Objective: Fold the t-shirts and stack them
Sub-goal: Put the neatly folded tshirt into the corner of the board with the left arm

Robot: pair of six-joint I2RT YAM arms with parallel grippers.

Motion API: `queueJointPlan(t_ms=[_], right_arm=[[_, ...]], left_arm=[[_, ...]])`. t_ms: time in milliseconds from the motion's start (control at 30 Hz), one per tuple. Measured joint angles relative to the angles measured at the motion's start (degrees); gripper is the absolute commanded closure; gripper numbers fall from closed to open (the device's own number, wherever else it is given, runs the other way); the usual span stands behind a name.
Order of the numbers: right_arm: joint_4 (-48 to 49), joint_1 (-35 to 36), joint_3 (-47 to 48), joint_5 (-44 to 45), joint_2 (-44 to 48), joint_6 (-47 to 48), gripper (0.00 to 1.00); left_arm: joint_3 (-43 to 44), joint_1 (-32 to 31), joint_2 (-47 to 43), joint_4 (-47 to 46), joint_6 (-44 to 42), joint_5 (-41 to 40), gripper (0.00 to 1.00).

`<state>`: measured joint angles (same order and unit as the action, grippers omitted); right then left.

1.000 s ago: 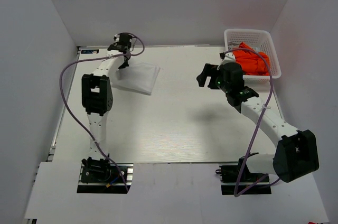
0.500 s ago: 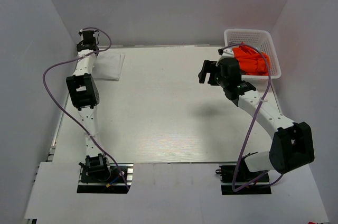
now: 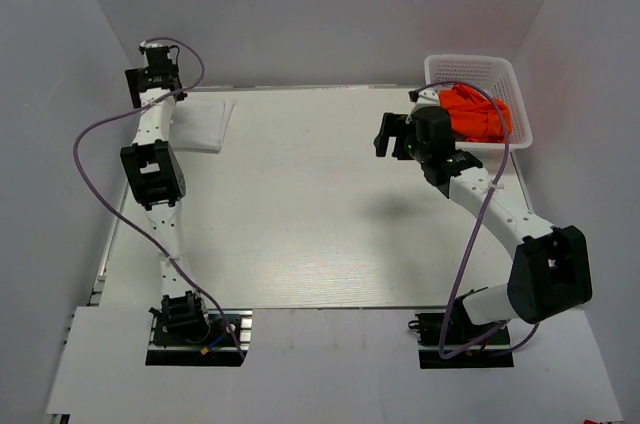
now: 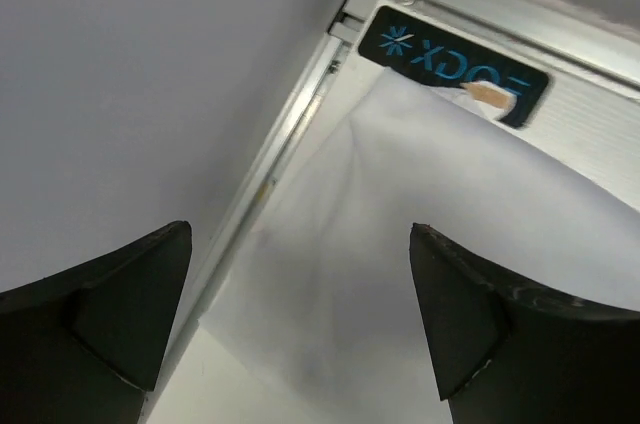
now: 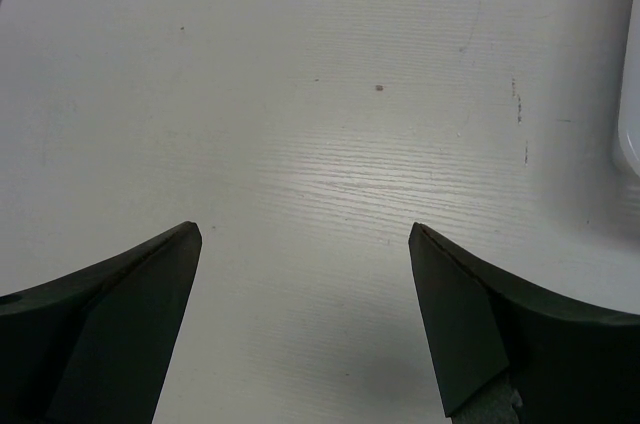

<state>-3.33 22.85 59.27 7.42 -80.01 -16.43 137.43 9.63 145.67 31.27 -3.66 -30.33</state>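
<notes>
The white t-shirt (image 3: 207, 122) lies folded flat in the table's far left corner; in the left wrist view it (image 4: 420, 244) fills the space below the fingers. My left gripper (image 3: 150, 74) (image 4: 300, 279) hovers open just above its left edge, holding nothing. The orange t-shirt (image 3: 476, 112) sits crumpled in the white basket (image 3: 470, 65) at the far right. My right gripper (image 3: 392, 134) (image 5: 300, 274) hangs open over bare table left of the basket, nothing between its fingers (image 5: 110, 324).
An aluminium rail with a dark label (image 4: 455, 66) borders the table's far left corner, close to the grey wall (image 4: 130, 74). The basket's rim (image 5: 630, 114) shows at the right edge of the right wrist view. The wide white tabletop (image 3: 320, 214) stretches between the arms.
The left arm carried the white t-shirt from mid-left to the far left corner, then opened and let it go. The right gripper shifted slightly toward the back.
</notes>
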Motion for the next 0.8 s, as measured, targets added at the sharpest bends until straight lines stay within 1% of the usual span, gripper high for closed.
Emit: queueJointPlan(t_ms=[67,133,200,233,300,333,367,400,500,533,567,633,700,800], right_arm=[[-0.1,0.0,0.0,-0.9,0.0,0.2,0.10],[-0.2,0.0,-0.1,-2.1,0.2,0.2,0.10],[0.1,0.0,-0.9,-3.5,1.1,0.1,0.10],[0.0,0.0,-1.6,-4.1,1.8,-0.2,0.10],[0.5,0.0,-4.2,-4.9,4.2,-1.2,0.10],[0.4,0.0,-5.7,-5.0,5.5,-1.6,0.10],[0.6,0.0,-7.3,-5.0,6.5,-2.1,0.10],[1.2,0.0,-9.4,-5.0,7.8,-2.7,0.10],[0.9,0.0,-15.4,-5.0,10.5,-4.3,0.10],[0.5,0.0,-17.4,-5.0,11.1,-4.8,0.10],[0.3,0.0,-19.1,-5.1,11.7,-5.3,0.10],[0.4,0.0,-23.3,-5.7,13.4,-6.2,0.10],[0.3,0.0,-26.8,-6.1,15.5,-7.1,0.10],[1.1,0.0,-29.6,-6.3,17.9,-7.8,0.10]], left_arm=[[-0.7,-0.3,-2.9,2.2,2.3,2.1,0.00],[-6.0,-0.7,-9.6,4.1,5.9,6.8,0.00],[-13.2,-1.4,-18.6,4.8,9.7,12.4,0.00],[-18.9,-1.9,-24.6,4.0,11.7,15.6,0.00],[-33.3,-4.0,-38.4,0.8,15.4,20.7,0.00],[-38.1,-5.0,-43.4,-1.0,17.1,23.7,0.00],[-46.6,-7.3,-51.3,-2.6,18.3,25.8,0.00],[-54.9,-9.5,-58.3,-6.8,20.0,28.0,0.00],[-77.1,-15.8,-76.3,-14.1,24.3,35.1,0.00],[-83.4,-16.9,-80.9,-15.6,25.7,36.9,0.00],[-89.1,-17.4,-84.7,-16.5,26.9,38.4,0.00],[-96.7,-17.7,-88.9,-16.3,29.0,40.1,0.00],[-100.5,-18.0,-90.1,-16.0,30.6,40.7,0.00],[-102.7,-18.4,-92.1,-16.1,31.9,41.3,0.00]])
